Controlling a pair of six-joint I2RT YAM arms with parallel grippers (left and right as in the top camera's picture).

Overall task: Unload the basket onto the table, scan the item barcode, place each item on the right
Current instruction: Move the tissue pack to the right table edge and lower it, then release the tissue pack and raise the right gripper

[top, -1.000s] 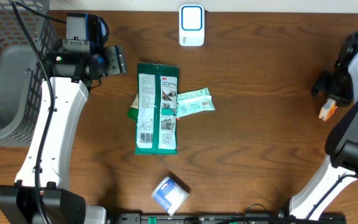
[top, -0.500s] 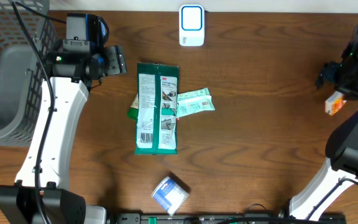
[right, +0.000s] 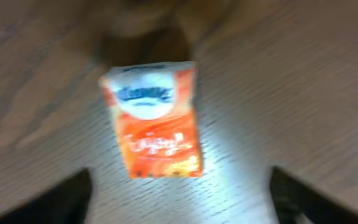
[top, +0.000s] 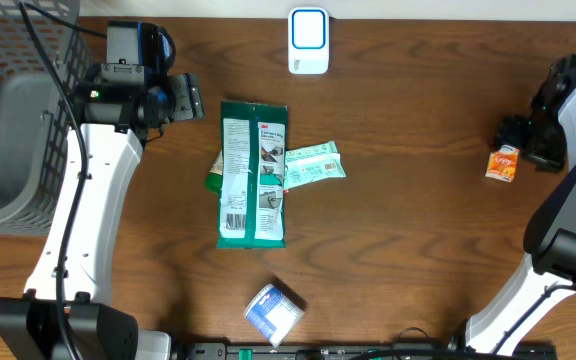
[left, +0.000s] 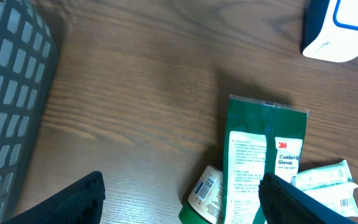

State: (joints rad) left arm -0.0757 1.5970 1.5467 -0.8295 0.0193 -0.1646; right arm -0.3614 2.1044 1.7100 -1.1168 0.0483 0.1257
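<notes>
A small orange packet [top: 503, 163] lies flat on the table at the far right, blurred in the right wrist view [right: 157, 118]. My right gripper [top: 524, 142] hovers just beside and above it, open, its dark fingers well apart on either side and nothing between them [right: 179, 202]. The white and blue scanner [top: 308, 41] stands at the back middle, also at the top right of the left wrist view [left: 342, 28]. My left gripper [top: 186, 98] hangs open and empty near the back left [left: 182, 202].
A green gloves pack [top: 254, 175] lies mid-table over a pale green packet [top: 314, 165] and a small green-capped bottle [left: 205, 193]. A blue and white can [top: 273, 310] sits near the front edge. A grey mesh basket [top: 8, 130] stands at the far left.
The right gripper, which carried the orange packet near the right edge, has opened and let it go. The packet now lies on the table. The left arm has not moved.
</notes>
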